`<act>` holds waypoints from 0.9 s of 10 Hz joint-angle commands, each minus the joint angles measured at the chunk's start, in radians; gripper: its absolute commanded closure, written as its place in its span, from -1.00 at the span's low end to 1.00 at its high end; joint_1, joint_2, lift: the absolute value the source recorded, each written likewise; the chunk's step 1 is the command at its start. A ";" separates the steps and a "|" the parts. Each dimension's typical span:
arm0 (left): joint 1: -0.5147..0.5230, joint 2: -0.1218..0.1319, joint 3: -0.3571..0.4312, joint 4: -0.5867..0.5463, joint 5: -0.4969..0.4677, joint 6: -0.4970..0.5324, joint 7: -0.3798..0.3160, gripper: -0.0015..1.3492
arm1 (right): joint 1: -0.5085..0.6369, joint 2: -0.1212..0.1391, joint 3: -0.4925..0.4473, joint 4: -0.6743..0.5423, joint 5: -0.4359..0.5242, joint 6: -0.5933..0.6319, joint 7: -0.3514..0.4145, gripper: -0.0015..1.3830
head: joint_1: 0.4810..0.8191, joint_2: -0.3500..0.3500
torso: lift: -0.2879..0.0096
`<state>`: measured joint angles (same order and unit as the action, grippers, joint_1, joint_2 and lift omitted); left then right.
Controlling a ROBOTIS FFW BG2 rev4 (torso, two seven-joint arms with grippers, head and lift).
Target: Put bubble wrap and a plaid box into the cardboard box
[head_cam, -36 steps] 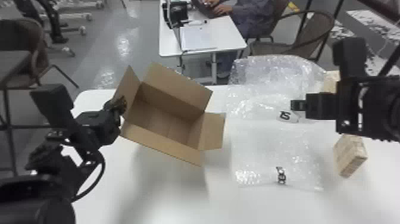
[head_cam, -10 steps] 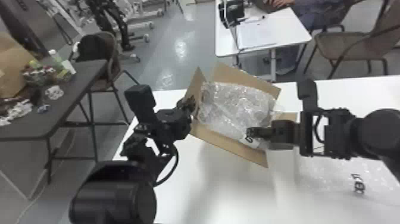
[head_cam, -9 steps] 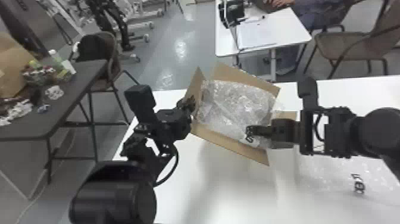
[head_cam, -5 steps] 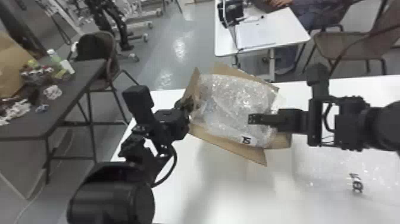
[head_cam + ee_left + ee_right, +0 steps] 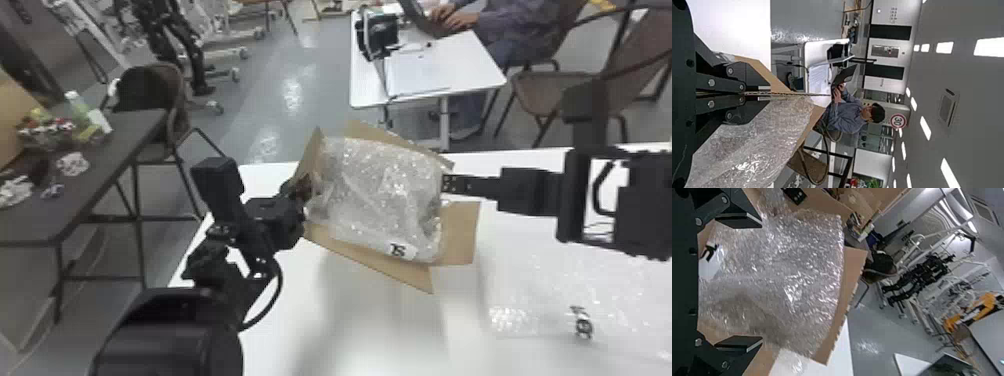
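At the cardboard box (image 5: 460, 232) | we're putting in bubble wrap (image 5: 372, 185) | left gripper (image 5: 756, 94) pinches a flap (image 5: 308, 157), right gripper (image 5: 762, 282) wide open | next, we should push it down

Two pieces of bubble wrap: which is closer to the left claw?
The bunched piece at the mouth of the cardboard box, beside the left claw. The other piece lies flat on the table, right of the box.

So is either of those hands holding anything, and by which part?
The left gripper holds the cardboard box by its left flap; the right gripper stands open, holding nothing.
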<state>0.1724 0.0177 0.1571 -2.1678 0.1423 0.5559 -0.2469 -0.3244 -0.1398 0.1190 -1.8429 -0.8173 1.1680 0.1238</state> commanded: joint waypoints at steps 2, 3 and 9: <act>0.015 -0.008 0.015 -0.001 0.005 -0.022 0.000 0.82 | 0.248 0.005 -0.073 -0.245 0.329 -0.175 -0.041 -0.64 | -0.06 0.59 | 0.20; 0.026 -0.013 0.022 -0.001 0.005 -0.030 0.000 0.82 | 0.355 0.026 -0.091 -0.277 0.412 -0.274 -0.041 -0.64 | -0.02 0.48 | 0.20; 0.049 -0.020 0.039 -0.001 0.011 -0.057 0.000 0.82 | 0.670 0.071 -0.070 -0.216 0.713 -0.867 -0.142 -0.64 | 0.27 0.20 | 0.20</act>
<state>0.2181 0.0000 0.1949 -2.1691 0.1523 0.5001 -0.2469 0.3200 -0.0745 0.0402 -2.0739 -0.1363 0.3605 -0.0133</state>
